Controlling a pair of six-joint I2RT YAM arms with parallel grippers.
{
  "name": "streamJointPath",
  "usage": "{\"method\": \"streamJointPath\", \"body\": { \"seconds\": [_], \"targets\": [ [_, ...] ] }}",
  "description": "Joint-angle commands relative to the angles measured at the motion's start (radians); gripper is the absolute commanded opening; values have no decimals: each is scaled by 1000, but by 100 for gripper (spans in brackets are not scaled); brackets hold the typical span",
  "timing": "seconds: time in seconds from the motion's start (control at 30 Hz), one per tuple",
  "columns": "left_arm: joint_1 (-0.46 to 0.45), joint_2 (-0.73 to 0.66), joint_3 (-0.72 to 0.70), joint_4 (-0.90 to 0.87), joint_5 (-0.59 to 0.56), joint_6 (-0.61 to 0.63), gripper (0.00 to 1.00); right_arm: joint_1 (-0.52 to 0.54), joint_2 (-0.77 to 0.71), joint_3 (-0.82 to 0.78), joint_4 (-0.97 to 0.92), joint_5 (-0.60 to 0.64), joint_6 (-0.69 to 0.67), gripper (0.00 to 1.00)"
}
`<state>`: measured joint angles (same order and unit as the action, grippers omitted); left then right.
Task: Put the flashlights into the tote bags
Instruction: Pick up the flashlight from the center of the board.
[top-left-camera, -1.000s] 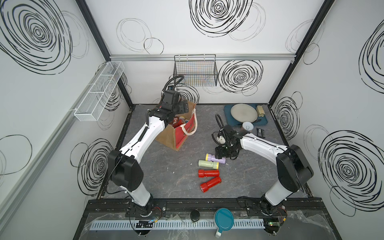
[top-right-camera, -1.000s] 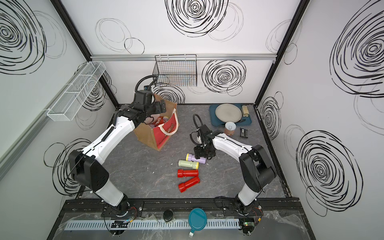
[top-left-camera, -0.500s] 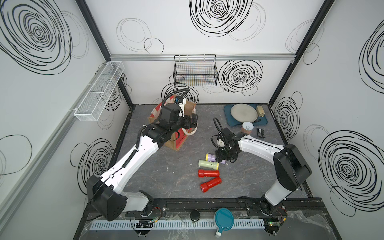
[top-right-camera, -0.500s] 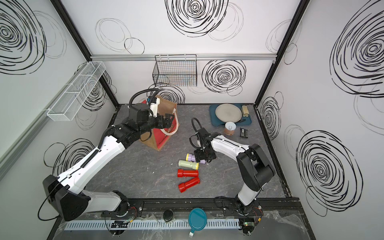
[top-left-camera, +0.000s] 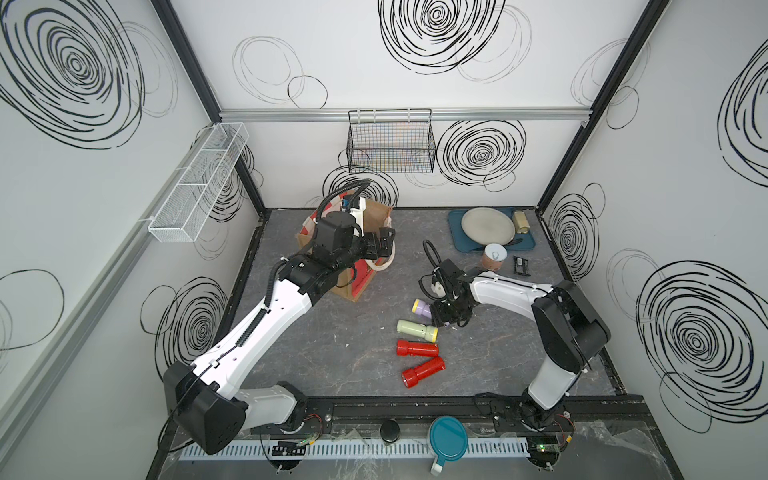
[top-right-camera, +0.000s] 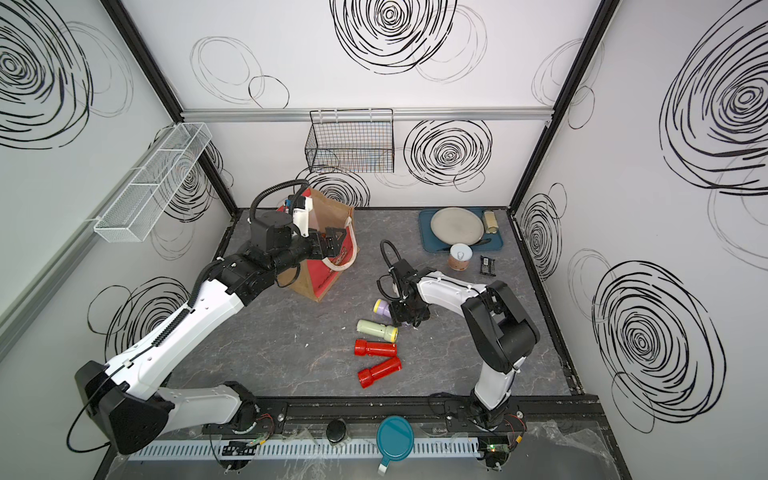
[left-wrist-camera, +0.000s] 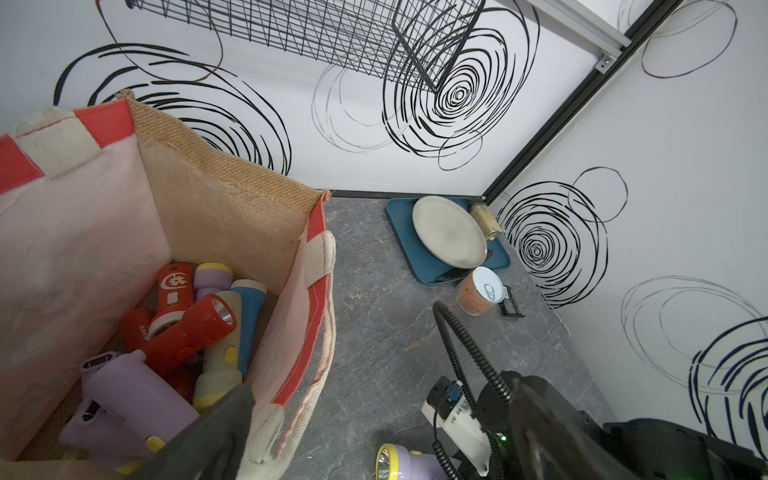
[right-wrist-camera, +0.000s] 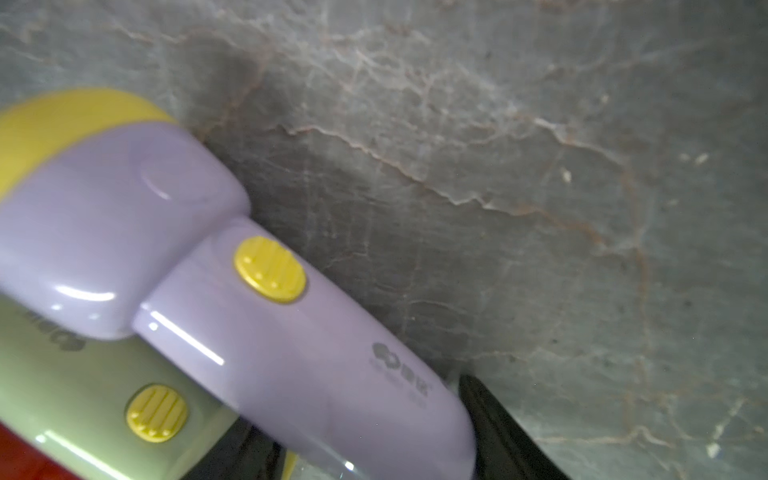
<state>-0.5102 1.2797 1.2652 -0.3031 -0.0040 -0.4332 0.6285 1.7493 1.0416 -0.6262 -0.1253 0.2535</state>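
My left jaws stand open, empty, at the part-filled tote bag (left-wrist-camera: 232, 208); my right jaws straddle the lilac flashlight (right-wrist-camera: 249, 311), grip uncertain; three more flashlights (top-left-camera: 417, 348) wait.

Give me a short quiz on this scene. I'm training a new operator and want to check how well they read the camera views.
1. How many flashlights lie on the table, outside the tote bag?
2. True or false: the tote bag is empty.
3. Which flashlight is the right tool down at?
A. a red one
B. the pale green one
C. the lilac one

Key
1. Four.
2. False. The left wrist view shows several flashlights inside.
3. C.
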Motion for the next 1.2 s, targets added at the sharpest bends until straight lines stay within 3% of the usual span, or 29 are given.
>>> {"method": "streamJointPath", "body": {
  "seconds": [0.0, 0.4, 0.57, 0.63, 0.8, 0.9, 1.07, 1.17],
  "targets": [
    [2, -32, -12, 67, 3, -36, 99, 4, 27, 0, 15, 16, -23, 65],
    [9, -64, -37, 68, -14, -57, 99, -4, 43, -7, 44, 27, -40, 49],
    [20, -84, -61, 67, -13, -61, 99, -3, 48, -2, 51, 32, -43, 47],
    [30, -91, -70, 67, -4, -62, 99, 0, 50, 5, 51, 45, -43, 51],
    [57, -105, -87, 81, 21, -75, 99, 10, 66, 43, 42, 101, -57, 74],
    [68, -108, -91, 81, 35, -76, 99, 11, 85, 78, 36, 125, -74, 78],
    [82, -115, -95, 80, 46, -72, 99, 11, 129, 122, 29, 138, -95, 71],
    [88, -118, -99, 81, 52, -72, 99, 14, 134, 125, 31, 140, -101, 60]
  ]
}}
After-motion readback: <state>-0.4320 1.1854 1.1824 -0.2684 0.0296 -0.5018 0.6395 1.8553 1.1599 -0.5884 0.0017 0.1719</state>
